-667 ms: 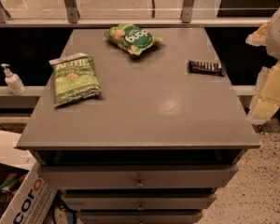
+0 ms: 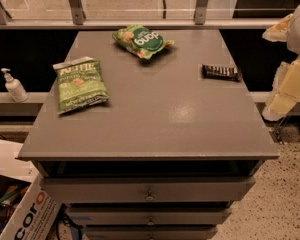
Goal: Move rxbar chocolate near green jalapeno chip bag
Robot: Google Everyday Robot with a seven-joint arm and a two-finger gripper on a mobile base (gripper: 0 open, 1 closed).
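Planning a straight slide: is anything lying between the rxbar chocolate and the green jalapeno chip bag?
Nothing visible. Bare tabletop separates the rxbar chocolate from the green jalapeno chip bag; the darker green bag lies farther back, off that line. The gripper is beyond the table's right edge.

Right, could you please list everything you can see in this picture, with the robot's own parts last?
table: one, grey, centre, drawers below
light-green chip bag: one, flat on the table's left side
dark-green chip bag: one, near the table's far edge
chocolate bar: one, dark brown, on the table's right side
pump bottle: one, white, on a ledge left of the table
cardboard box: one, white with orange lettering, on the floor at lower left
robot arm: one, pale yellow-white, right edge, beside the table
gripper: one, right edge
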